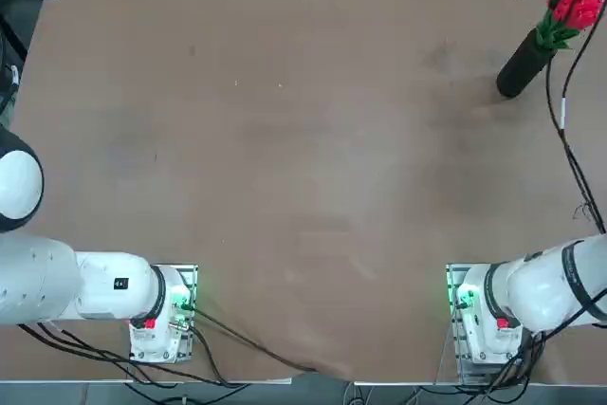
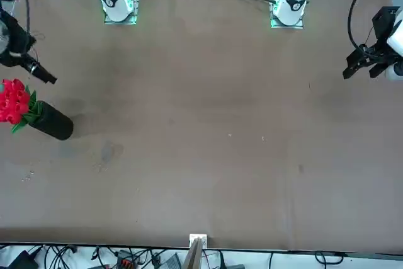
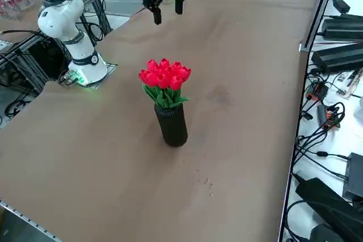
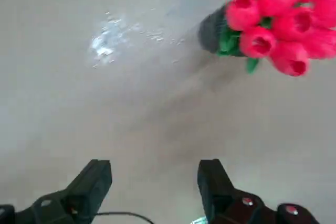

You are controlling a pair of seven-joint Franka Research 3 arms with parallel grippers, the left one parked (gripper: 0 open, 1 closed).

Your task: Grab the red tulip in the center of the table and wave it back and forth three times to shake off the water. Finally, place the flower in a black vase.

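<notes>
The tulip [image 3: 165,75] stands in the vase [image 3: 172,124] already. The claw [image 4: 152,182] hangs above, wide open and empty; a careless swing could topple the tall vase.

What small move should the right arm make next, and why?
Probably just pull back toward its base. The red tulip already stands upright in the black vase on the table, and the right gripper is open, empty and well apart from it, so nothing seems left to handle.

The red tulip [image 4: 278,22] stands in the black vase [image 4: 211,31]; the tool [image 4: 152,182] gapes empty.
</notes>
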